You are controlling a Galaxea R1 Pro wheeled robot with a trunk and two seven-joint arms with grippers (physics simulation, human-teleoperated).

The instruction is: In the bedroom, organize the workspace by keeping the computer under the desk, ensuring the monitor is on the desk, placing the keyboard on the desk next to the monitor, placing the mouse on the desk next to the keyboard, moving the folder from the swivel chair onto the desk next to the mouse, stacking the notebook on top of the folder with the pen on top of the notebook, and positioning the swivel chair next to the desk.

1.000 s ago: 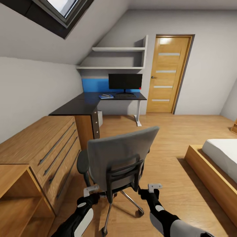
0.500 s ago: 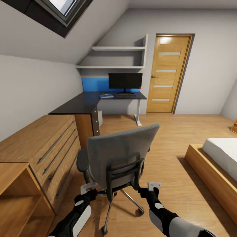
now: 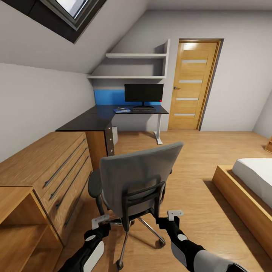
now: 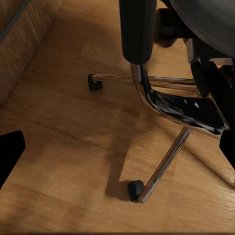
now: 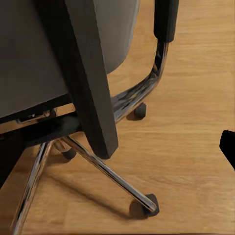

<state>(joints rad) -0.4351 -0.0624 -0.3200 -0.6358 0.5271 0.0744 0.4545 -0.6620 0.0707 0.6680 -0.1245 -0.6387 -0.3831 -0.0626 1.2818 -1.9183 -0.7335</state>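
Drawing back slightly from the swivel chair [image 3: 138, 181], both claws spread, gripping nothing.

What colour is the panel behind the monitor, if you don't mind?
Bright blue; the panel behind the monitor shows best in the head view.

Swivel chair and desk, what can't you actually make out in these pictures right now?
- Swivel chair seat, head view: hidden behind its own backrest, so whether anything lies on it can't be told.
- Items on the desk beside the monitor, head view: too small to tell apart, except something blue.
- Space under the desk: mostly blocked by the drawer unit.
- Left gripper and right gripper: opening unclear.
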